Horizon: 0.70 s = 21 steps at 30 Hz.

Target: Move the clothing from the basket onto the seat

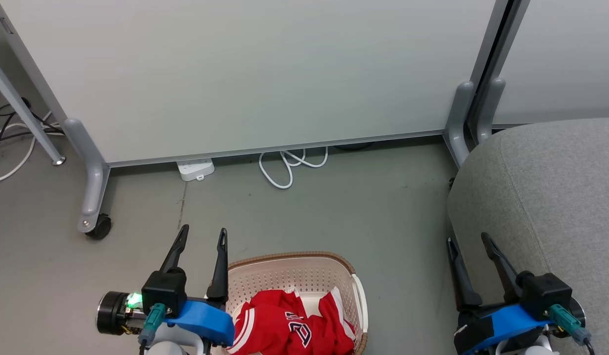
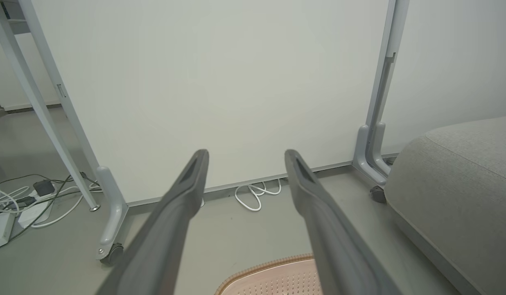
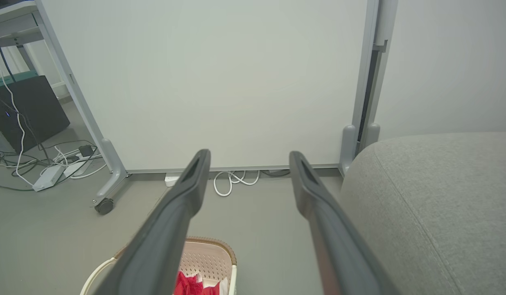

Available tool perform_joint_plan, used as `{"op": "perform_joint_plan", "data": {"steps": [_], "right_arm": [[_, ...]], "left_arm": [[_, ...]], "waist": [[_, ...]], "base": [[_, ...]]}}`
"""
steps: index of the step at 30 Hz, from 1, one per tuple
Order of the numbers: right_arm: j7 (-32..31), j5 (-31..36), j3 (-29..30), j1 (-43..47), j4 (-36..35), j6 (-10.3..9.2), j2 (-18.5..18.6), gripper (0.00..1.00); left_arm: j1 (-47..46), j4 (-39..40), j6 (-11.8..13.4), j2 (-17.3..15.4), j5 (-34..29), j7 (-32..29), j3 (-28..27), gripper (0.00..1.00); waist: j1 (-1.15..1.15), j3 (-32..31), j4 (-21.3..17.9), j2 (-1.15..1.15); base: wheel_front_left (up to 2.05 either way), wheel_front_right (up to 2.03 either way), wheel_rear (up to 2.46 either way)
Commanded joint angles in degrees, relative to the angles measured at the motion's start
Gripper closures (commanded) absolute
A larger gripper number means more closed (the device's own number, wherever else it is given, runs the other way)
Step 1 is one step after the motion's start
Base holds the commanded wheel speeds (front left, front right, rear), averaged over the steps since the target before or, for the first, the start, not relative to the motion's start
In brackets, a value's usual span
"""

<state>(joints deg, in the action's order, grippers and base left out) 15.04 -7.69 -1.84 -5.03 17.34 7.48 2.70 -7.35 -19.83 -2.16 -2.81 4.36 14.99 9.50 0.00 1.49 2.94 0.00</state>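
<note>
Partly cut off, the cream perforated laundry basket (image 1: 290,257) sits at the bottom of the head view. We see its far end and brown woven-look rim, while its near end runs past the bottom edge and its left corner is covered by the left arm's blue wrist housing (image 1: 206,323). Inside it lies the red clothing (image 1: 265,315), bunched up. White trim and black-and-white lettering mark the jersey (image 1: 299,328), but the letters are folded and we cannot read them, nor can we tell where a second garment begins. The grey woven seat (image 1: 556,197) stands well to the right of the basket and runs off the right edge. Both arms sit low, fingers pointing away toward a pale wheeled partition panel (image 1: 245,74), with a white power strip (image 1: 196,169) and a looped white cable (image 1: 285,167) on the floor (image 1: 358,207) beneath it. The left gripper (image 1: 204,229) is just beside the basket's left rim; whether its inner finger touches the rim we cannot tell. The right gripper (image 1: 467,238) is at the seat's left edge. Both have their fingers spread wide and hold nothing.
</note>
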Motion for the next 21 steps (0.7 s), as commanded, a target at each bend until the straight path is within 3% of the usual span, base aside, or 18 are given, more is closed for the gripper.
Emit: {"op": "perform_joint_plan", "data": {"steps": [1, 10, 21], "right_arm": [[0.2, -0.1, -0.1, -0.2, 0.1, 0.03, 0.3, 0.00], [0.2, 0.3, -0.9, -1.8, -0.4, 0.03, 0.3, 0.00], [0.2, 0.0, -2.3, -6.3, -1.4, 0.03, 0.3, 0.00]], "left_arm": [[-1.1, -0.4, -0.5, -0.1, -0.7, 0.3, 0.1, 0.00], [-5.9, -5.3, -3.7, -1.1, -2.6, 0.3, 2.5, 0.00], [-15.9, -17.2, -5.4, -5.0, -3.7, 0.3, 13.2, 0.00]], "waist": [[0.00, 0.1, -0.1, 0.00], [0.00, 2.9, -1.7, 0.00], [0.00, 11.3, -6.6, 0.00]], "base": [[0.00, 0.00, 0.00], [0.00, 0.00, 0.00], [0.00, 0.00, 0.00]]}}
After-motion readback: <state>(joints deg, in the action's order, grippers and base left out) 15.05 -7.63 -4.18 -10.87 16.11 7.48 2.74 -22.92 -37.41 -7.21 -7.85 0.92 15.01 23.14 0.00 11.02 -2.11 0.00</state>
